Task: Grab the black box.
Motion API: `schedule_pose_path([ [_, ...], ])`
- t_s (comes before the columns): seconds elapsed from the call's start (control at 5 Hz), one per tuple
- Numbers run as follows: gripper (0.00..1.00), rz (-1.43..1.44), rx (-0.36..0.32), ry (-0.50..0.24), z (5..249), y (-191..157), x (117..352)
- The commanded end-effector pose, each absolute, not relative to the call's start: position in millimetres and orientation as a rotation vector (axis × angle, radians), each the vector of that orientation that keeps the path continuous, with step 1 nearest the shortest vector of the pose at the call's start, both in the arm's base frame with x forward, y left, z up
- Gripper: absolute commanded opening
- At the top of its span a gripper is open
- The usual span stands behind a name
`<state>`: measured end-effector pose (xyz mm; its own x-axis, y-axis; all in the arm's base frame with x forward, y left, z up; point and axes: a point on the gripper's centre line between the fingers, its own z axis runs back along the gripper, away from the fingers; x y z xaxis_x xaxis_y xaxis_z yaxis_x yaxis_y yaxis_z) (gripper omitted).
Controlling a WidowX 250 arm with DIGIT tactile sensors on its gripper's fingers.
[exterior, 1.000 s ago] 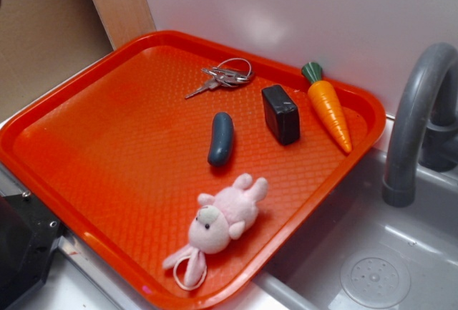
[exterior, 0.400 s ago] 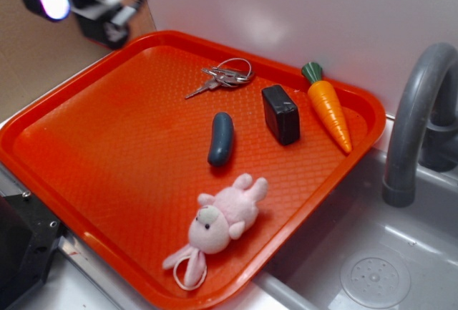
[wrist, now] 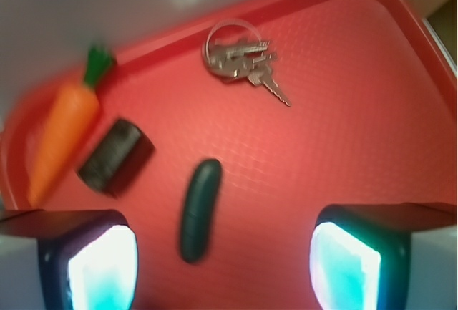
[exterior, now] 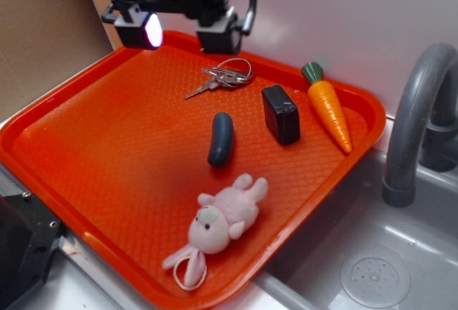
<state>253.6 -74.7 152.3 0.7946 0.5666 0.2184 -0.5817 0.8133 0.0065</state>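
Observation:
The black box [exterior: 280,114] lies on the orange tray [exterior: 100,152] toward its back right, beside the carrot [exterior: 328,105]. In the wrist view the black box [wrist: 116,156] shows blurred at left, right of the carrot [wrist: 66,128]. My gripper [exterior: 182,34] hangs high over the tray's back left corner, well away from the box. It is open, its fingers [wrist: 96,263] wide apart and nothing between them. In the wrist view the gripper [wrist: 222,267] frames the lower part of the dark capsule.
A dark blue-grey capsule [exterior: 221,139] lies mid-tray, keys [exterior: 225,76] near the back rim, a pink plush bunny [exterior: 218,225] at the front. A grey faucet [exterior: 415,117] and sink basin [exterior: 372,267] stand to the right. A white wall runs behind.
The gripper came into view at the upper left and moved right, now over the tray's back left corner. The things on the tray have not moved.

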Motion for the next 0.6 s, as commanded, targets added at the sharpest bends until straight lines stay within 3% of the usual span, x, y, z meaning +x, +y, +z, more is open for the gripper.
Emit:
schedule_pose_path([
  [0.0, 1.0, 0.813, -0.066, -0.21, 123, -90, 288],
  [0.4, 1.0, 0.807, -0.086, -0.164, 88, -99, 313],
])
